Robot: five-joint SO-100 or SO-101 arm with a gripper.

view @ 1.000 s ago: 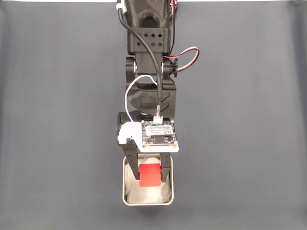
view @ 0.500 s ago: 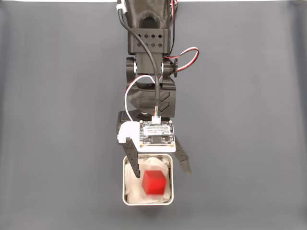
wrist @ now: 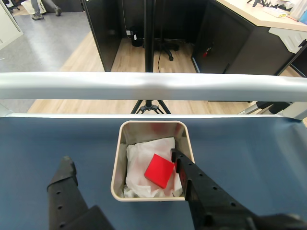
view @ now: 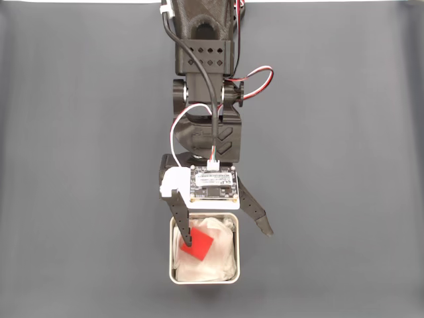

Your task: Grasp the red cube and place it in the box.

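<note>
The gripper (view: 225, 235), low in the frame's centre in the fixed view, has spread its fingers wide and let go. The red cube (wrist: 159, 170) has dropped and now lies tilted on the white lining (wrist: 139, 158) inside the box (wrist: 118, 158), so the placing looks done.

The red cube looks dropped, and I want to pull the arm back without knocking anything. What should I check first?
1. Red cube lies inside the box, on the white lining: ok.
2. Gripper open, jaws spread wide: ok.
3. Cube free of both fingers: cannot tell; one fingertip sits right beside it.
4. That finger is out of the box: not ok, its tip is inside it.
5. Other finger outside the box: ok.
</note>
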